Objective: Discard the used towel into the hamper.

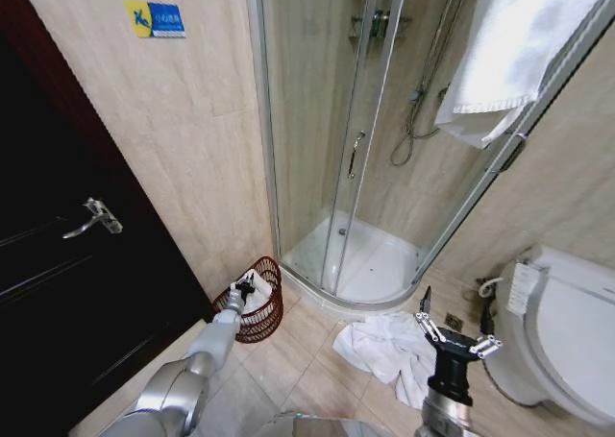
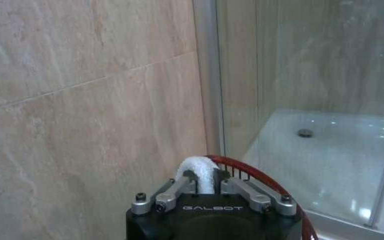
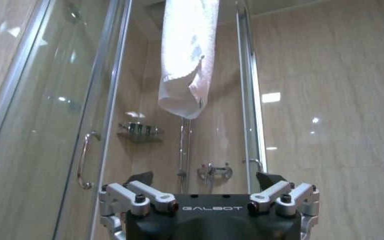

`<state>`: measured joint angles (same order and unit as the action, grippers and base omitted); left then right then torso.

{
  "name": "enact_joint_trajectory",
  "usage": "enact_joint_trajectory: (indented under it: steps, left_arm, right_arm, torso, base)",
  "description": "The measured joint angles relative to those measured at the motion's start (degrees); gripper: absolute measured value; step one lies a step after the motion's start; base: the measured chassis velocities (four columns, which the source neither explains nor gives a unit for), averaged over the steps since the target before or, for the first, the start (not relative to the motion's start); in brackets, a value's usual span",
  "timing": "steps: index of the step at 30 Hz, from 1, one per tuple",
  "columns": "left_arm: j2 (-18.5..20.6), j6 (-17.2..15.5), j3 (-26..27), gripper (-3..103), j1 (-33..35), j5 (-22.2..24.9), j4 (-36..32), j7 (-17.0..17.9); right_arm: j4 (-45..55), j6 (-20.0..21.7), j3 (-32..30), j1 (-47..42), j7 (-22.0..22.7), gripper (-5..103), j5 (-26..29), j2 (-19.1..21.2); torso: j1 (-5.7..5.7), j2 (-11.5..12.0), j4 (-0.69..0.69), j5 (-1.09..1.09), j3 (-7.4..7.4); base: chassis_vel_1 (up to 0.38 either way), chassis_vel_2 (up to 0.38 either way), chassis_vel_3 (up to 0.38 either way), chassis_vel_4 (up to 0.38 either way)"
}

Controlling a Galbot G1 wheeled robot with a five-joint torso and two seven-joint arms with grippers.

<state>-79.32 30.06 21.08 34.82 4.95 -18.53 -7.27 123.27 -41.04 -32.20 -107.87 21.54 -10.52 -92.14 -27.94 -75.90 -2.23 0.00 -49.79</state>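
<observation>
We see the hamper (image 1: 256,314), a small round dark-red wire basket with thin vertical bars, standing upright on the floor against the tiled wall beside the shower; a white towel (image 1: 258,291) bunches inside it, poking above its rim

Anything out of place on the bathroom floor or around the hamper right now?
Yes: a crumpled white towel lies on the floor tiles between the shower and the toilet, beside the open right gripper. The left gripper holds another towel over the hamper.
</observation>
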Motion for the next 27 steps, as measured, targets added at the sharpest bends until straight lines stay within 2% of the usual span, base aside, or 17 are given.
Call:
enact_joint_trajectory:
  steps: [2,7,10,11,14,15,16,17,20,21,22,24,26,27]
  left_arm:
    - [0.18,-0.33,0.01,28,0.15,-0.53,-0.65,0.04]
    - [0.56,-0.74,0.05,39,1.19,-1.52,-2.12,0.12]
    - [1.27,-1.91,-0.03,56,2.72,-1.66,-3.70,0.12]
    - [1.27,-1.91,-0.03,56,2.72,-1.66,-3.70,0.12]
    - [2.30,-3.53,-0.03,72,5.44,1.32,-8.24,-0.30]
    - [2.30,-3.53,-0.03,72,5.44,1.32,-8.24,-0.30]
    - [2.82,-5.49,-0.10,78,7.31,3.28,-11.87,-0.52]
    - [3.31,-7.69,-0.19,78,9.21,5.20,-15.51,-0.62]
    - [5.45,-13.09,-0.22,93,15.64,11.61,-28.02,-0.72]
    - [5.45,-13.09,-0.22,93,15.64,11.61,-28.02,-0.72]
    - [6.05,-14.66,-0.10,98,17.48,13.03,-31.31,-0.67]
    - [7.75,-19.50,0.80,99,22.75,16.77,-41.81,0.31]
    - [8.91,-23.29,2.17,100,27.81,19.12,-50.63,1.73]
    - [8.91,-23.29,2.17,100,27.81,19.12,-50.63,1.73]
  right_arm:
    - [0.27,0.05,0.04,-0.10,-0.77,100,0.12,0.00]
    - [1.22,0.37,-0.23,-0.15,-2.07,100,0.85,0.00]
    - [1.70,0.43,-0.65,-0.06,-3.27,100,1.27,0.00]
    - [1.70,0.43,-0.65,-0.06,-3.27,100,1.27,0.00]
    - [2.18,0.17,-0.60,-0.23,-3.44,100,1.26,0.00]
    - [2.18,0.17,-0.60,-0.23,-3.44,100,1.26,0.00]
    - [2.40,0.35,-0.61,-0.29,-3.97,100,1.34,0.00]
    - [2.75,0.76,-0.63,-0.32,-4.57,100,1.55,0.00]
    - [4.75,2.94,-0.69,-0.10,-5.59,100,2.40,0.00]
    - [4.75,2.94,-0.69,-0.10,-5.59,100,2.40,0.00]
    - [5.38,3.52,-0.71,0.06,-5.68,100,2.69,0.00]
    - [7.19,5.07,-0.94,0.66,-5.82,100,3.23,0.00]
    - [8.35,5.93,-1.01,0.95,-5.86,100,3.61,0.00]
    - [8.35,5.93,-1.01,0.95,-5.86,100,3.61,0.00]
  torso:
    - [0.00,0.00,0.00,0.01,0.00]
    - [0.00,0.00,0.01,0.01,0.00]
    - [0.00,0.00,0.00,0.00,0.00]
    - [0.00,0.00,0.00,0.00,0.00]
    - [0.00,0.00,0.01,-0.01,0.00]
    - [0.00,0.00,0.01,-0.01,0.00]
    - [0.00,0.00,0.01,0.01,0.00]
    - [0.00,0.00,0.01,0.01,0.00]
    - [0.00,0.00,0.01,0.01,0.00]
    - [0.00,0.00,0.01,0.01,0.00]
    - [0.00,0.00,-0.01,0.02,0.00]
    - [0.00,0.00,0.00,-0.02,0.00]
    - [0.00,0.00,0.00,0.05,0.00]
    - [0.00,0.00,0.00,0.05,0.00]
  base:
    - [0.000,0.000,0.000,0.000]
    - [0.000,0.000,0.000,0.000]
    - [0.000,0.000,0.000,0.000]
    - [0.000,0.000,0.000,0.000]
    - [0.000,0.000,0.000,0.000]
    - [0.000,0.000,0.000,0.000]
    - [0.000,0.000,0.000,0.000]
    - [0.000,0.000,0.000,0.000]
    - [0.000,0.000,0.000,0.000]
    - [0.000,0.000,0.000,0.000]
    - [0.000,0.000,0.000,0.000]
    - [0.000,0.000,0.000,0.000]
    - [0.000,0.000,0.000,0.000]
    - [0.000,0.000,0.000,0.000]
